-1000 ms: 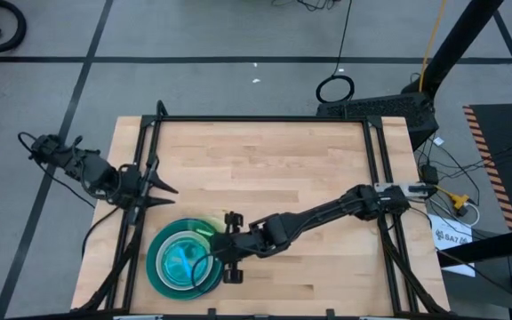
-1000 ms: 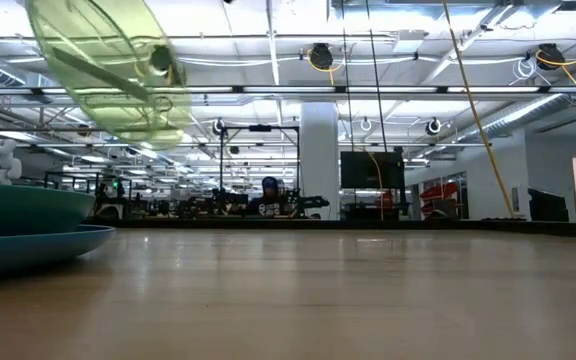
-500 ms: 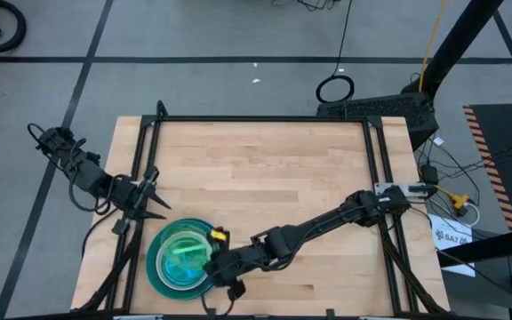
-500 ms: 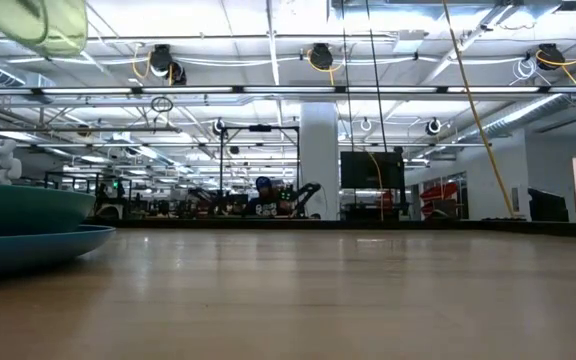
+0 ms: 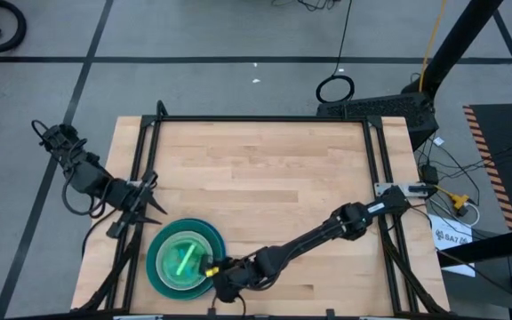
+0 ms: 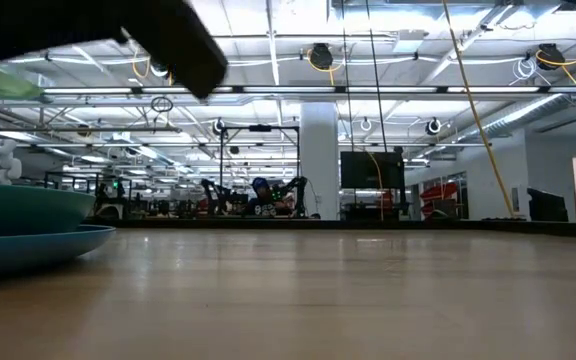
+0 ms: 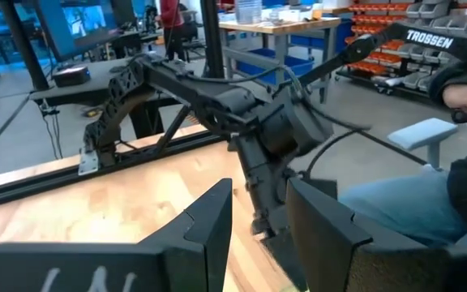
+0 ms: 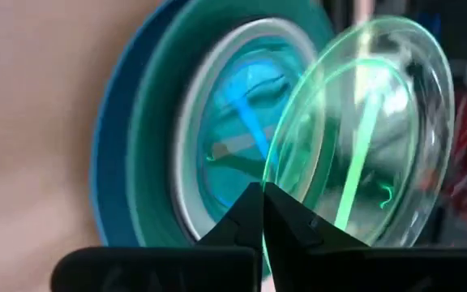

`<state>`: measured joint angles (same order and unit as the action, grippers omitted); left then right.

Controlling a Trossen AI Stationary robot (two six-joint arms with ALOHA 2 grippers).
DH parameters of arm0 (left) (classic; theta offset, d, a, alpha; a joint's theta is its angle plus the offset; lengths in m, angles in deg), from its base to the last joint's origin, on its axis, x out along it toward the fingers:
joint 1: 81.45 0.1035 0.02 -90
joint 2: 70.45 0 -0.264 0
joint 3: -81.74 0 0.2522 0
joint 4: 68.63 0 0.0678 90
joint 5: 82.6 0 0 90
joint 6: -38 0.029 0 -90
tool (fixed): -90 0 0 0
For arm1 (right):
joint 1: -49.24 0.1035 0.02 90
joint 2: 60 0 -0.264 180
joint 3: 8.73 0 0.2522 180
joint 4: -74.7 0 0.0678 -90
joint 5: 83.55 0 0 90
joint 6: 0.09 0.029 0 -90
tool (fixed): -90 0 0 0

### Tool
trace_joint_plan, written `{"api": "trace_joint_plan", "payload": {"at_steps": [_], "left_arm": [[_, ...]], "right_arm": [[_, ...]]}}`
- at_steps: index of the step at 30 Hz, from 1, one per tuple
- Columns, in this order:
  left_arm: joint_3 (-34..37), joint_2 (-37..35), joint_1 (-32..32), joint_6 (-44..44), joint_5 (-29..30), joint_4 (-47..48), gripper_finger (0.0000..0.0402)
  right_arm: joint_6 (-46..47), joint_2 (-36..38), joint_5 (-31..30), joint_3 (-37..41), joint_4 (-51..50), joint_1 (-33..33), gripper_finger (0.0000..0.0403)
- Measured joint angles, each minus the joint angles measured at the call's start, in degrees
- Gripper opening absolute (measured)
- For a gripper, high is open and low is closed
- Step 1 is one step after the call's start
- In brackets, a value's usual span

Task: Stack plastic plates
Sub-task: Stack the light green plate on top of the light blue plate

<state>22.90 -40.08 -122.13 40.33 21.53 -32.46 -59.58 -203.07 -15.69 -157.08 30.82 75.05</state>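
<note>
A stack of plastic plates (image 5: 183,258) lies near the table's front left corner: a large blue one (image 8: 113,170) underneath, a teal one (image 8: 156,122) on it, and smaller white-rimmed and cyan ones (image 8: 237,105) inside. In the low view the stack (image 6: 28,235) shows at the left. My right gripper (image 5: 213,267) reaches in from the right, shut on a lime green plate (image 8: 363,122) held over the stack. My left gripper (image 5: 156,196) waits open by the table's left edge, with nothing between its fingers (image 7: 209,219). My right gripper pinches the lime green plate's rim (image 8: 276,212) between its two shut fingers, on the side of the plate toward the table's right and near edges. The fingers slant down from the table's right. The plate hangs clear above the stack, its thin edge (image 6: 3,85) slightly tilted.
A black frame (image 5: 149,142) runs along the table's left, far and right edges. Bare wood (image 5: 274,169) lies to the right of and behind the stack. A seated person (image 7: 452,162) shows beyond the table in the left wrist view.
My right gripper has gone down and toward the table's near left corner, rolling its wrist. The lime green plate has turned from steeply tilted to nearly flat and come over the stack. My left arm has swung a little toward the left edge.
</note>
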Motion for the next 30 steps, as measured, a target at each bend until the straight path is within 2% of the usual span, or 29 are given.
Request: {"api": "trace_joint_plan", "payload": {"at_steps": [3,8,17,20,23,30], "left_arm": [[0.0,0.0,-0.39,0.16,0.0,0.0,0.0127],[0.0,0.0,-0.76,0.44,0.02,0.02,0.0127],[0.0,0.0,-0.73,0.81,0.02,0.02,0.0127],[0.0,0.0,-0.73,0.96,0.02,0.02,0.0127],[0.0,0.0,-0.73,1.16,0.02,0.02,0.0127],[-0.01,-0.02,-0.73,2.14,0.02,0.02,0.0127]], "right_arm": [[-8.74,-0.8,-0.51,0.02,-0.25,0.37,0.0],[-11.55,-1.34,0.24,0.02,-1.79,0.35,0.0],[-8.56,-1.35,6.06,0.02,-2.28,-1.56,0.0],[-4.95,-1.36,7.34,0.02,-2.41,-2.18,0.0],[-1.49,-1.37,7.38,0.02,-2.77,-2.64,0.0],[-1.2,-1.4,7.4,0.02,-2.93,-3.07,0.0]]}}
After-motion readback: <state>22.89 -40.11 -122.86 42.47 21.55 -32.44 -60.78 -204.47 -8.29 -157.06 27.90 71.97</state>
